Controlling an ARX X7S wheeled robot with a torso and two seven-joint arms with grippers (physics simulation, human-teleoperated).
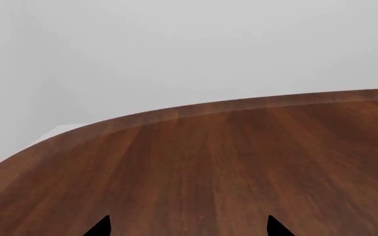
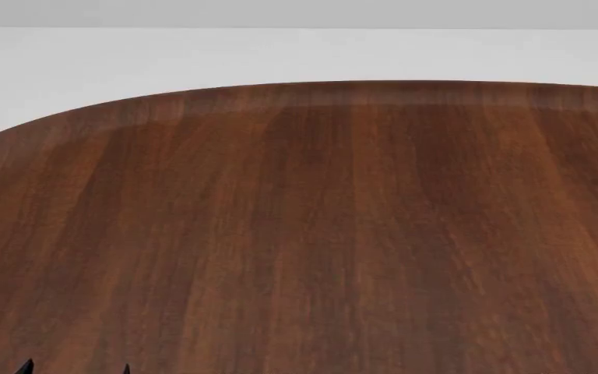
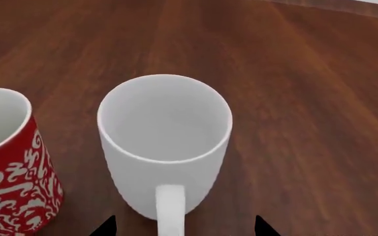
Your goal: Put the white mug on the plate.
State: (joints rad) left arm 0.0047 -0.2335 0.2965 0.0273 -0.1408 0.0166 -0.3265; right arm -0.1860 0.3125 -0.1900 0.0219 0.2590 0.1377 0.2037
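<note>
The white mug (image 3: 165,147) is standing upright on the wooden counter (image 3: 294,98), handle toward the right hand (image 3: 183,227), whose fingertips are spreading apart on either side of it without touching. A red patterned mug (image 3: 8,162) is sitting just beside it. The left hand (image 1: 187,227) is hovering spread over bare counter.

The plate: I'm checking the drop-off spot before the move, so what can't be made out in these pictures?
- Plate: in no view.
- White mug: right wrist view only; handle cut by the frame edge.
- Red mug: cut off at the edge.
- Both end effectors: only fingertips show.
</note>
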